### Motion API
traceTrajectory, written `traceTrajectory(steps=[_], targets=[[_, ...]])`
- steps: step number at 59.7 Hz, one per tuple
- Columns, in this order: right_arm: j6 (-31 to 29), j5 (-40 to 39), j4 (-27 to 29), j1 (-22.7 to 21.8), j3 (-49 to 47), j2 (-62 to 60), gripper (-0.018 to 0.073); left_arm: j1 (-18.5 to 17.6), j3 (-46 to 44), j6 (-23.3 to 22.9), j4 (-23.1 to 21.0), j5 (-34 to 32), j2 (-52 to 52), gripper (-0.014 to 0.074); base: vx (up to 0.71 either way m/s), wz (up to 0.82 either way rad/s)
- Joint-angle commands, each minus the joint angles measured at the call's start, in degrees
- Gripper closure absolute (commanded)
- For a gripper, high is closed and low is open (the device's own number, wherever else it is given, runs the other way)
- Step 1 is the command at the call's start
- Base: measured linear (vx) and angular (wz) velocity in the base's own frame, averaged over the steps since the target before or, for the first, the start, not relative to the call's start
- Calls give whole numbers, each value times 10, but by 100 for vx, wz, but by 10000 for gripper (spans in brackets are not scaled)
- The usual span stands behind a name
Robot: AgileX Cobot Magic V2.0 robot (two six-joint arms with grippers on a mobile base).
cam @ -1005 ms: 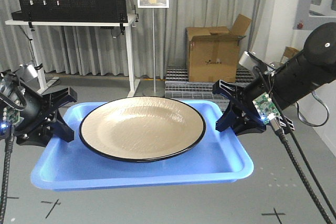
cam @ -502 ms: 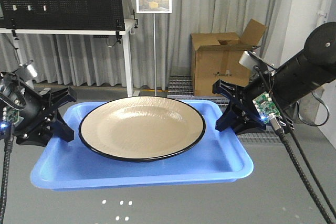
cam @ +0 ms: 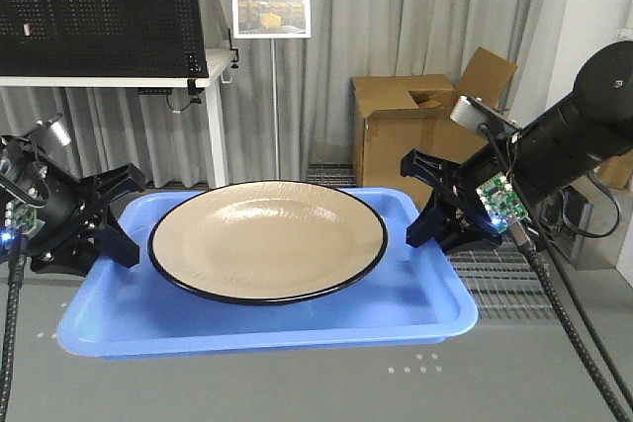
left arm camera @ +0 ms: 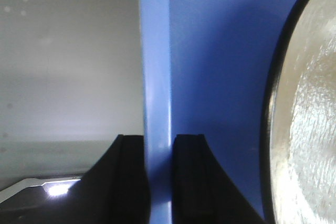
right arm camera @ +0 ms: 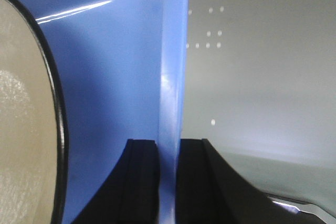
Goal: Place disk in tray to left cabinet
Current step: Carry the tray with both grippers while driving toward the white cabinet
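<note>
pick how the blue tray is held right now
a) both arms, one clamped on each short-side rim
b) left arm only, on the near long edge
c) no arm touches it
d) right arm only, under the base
a: each wrist view shows black jaws shut on the rim of the tray, left jaws on one short side and right jaws on the other, with the disk lying in it.

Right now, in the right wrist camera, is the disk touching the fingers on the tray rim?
No, a strip of bare tray separates the disk from the fingers clamped on the rim.
</note>
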Motion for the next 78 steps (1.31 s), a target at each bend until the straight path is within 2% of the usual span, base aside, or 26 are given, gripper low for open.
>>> traceTrajectory(steps=[1,38,78], targets=[[-2,4,113,17,-21,-34,564,-18,-22,-9,-120,-29,-32,596,60,-2],[-2,4,113,17,-21,-34,564,-18,-22,-9,-120,-29,-32,596,56,-2],[-2,4,113,16,-21,-34,564,-18,-22,-9,-120,-29,-32,596,43,-11]])
